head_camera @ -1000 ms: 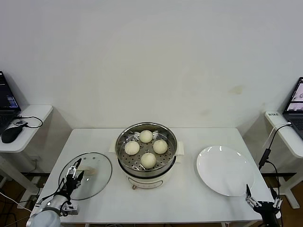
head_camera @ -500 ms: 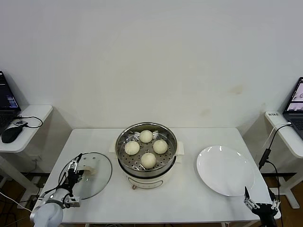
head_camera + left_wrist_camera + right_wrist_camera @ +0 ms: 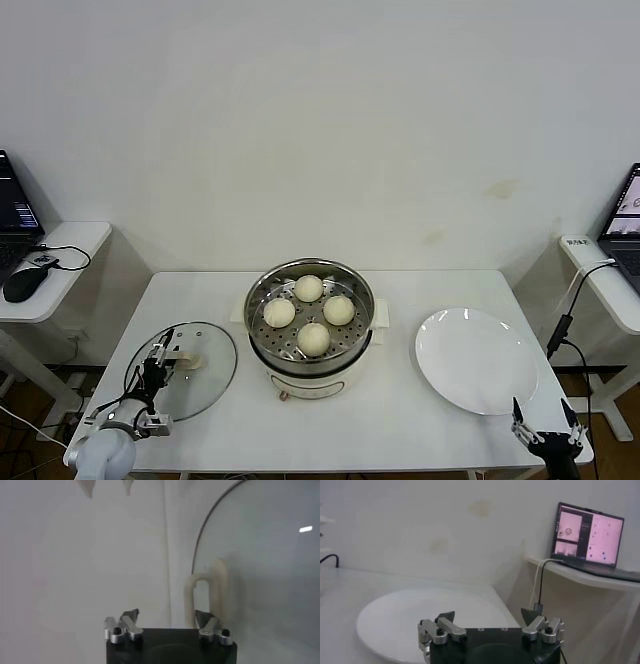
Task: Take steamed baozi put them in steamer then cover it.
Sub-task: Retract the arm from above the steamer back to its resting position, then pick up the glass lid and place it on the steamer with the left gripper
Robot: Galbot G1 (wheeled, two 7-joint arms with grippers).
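Item: four cream-white round baozi (image 3: pixel 309 312), lodged in the shiny steel steamer basket (image 3: pixel 262 290) at worktop centre. Clear glass lid (image 3: pixel 205 375), at 8 o'clock. Left end effector (image 3: pixel 158 364) advanced over its handle, fingers narrowing; grasp unconfirmed. Right end effector (image 3: pixel 545 432) wide, idle at 4 o'clock. Covering remains.
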